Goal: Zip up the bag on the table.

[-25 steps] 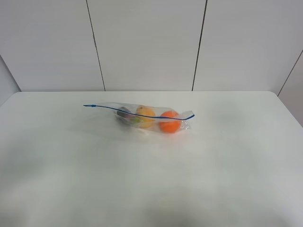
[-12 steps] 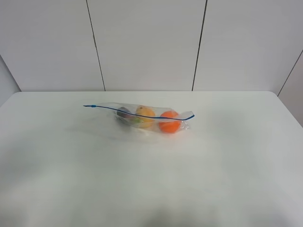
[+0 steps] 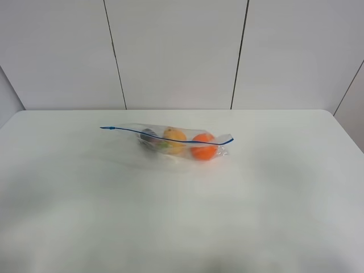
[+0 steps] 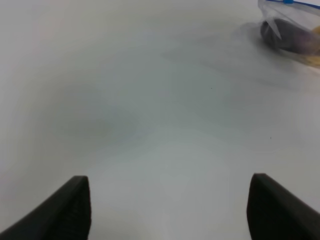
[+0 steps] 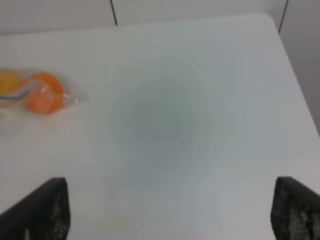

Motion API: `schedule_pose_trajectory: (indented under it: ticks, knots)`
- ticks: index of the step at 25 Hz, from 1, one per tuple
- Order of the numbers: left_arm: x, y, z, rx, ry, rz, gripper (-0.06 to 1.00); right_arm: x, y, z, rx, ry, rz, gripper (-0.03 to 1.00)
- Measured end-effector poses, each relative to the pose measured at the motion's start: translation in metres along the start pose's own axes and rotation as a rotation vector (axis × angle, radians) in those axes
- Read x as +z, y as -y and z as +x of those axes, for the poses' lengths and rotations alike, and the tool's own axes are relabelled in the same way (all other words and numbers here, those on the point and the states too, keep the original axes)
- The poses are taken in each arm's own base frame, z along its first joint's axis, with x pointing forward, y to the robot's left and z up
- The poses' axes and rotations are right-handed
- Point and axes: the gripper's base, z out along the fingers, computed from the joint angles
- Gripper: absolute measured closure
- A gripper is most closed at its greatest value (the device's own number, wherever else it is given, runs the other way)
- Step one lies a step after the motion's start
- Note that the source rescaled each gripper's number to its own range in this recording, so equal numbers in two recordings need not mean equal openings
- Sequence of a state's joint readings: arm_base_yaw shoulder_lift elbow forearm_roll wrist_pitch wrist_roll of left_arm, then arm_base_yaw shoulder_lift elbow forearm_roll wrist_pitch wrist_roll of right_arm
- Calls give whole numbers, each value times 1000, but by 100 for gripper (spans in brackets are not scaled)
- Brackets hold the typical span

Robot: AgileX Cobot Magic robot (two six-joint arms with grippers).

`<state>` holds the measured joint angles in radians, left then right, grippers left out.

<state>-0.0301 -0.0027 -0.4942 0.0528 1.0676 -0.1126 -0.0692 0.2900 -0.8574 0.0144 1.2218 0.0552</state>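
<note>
Hovering over bare white tabletop, the left gripper (image 4: 170, 207) shows only its two dark fingertips (image 4: 67, 207), spread wide apart with nothing between them. Its counterpart, the right gripper (image 5: 170, 212), is likewise parted wide over the table (image 3: 182, 216), its dark fingertips (image 5: 295, 210) at the edges of its own wrist view and gripping nothing. Neither gripper appears in the high view.

Well beyond both, toward the table's far edge, lies the clear plastic zip bag (image 3: 170, 139), flat on its side and clear of either arm. Its blue zipper strip (image 3: 165, 136) runs the bag's length in a shallow curve, a small blue slider (image 3: 111, 127) sitting at the end nearer the left arm. Through the plastic, a dark purple eggplant (image 3: 149, 136) sits at that same end, a yellow pear (image 3: 174, 136) in the middle of the bag, and an orange (image 3: 203, 148) at the end nearer the right arm. Behind the table stands a pale panelled wall (image 3: 176, 51).
</note>
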Motion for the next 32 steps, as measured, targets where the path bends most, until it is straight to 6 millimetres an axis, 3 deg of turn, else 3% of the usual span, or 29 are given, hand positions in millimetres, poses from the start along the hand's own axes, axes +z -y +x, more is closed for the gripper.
schedule_pose_trajectory:
  ticks: [7, 16, 26, 32]
  knots:
    - [0, 0, 0, 0, 0, 1, -4, 5, 2, 34, -1, 5, 1, -2]
    - [0, 0, 0, -1, 0, 1, -4, 8, 5, 62, -14, 99, 8, -2]
    - [0, 0, 0, -1, 0, 1, -4, 32, 6, 75, -32, 89, 10, -2]
    - [0, 0, 0, -1, 0, 1, -4, 37, 7, 75, -39, 108, 14, -2]
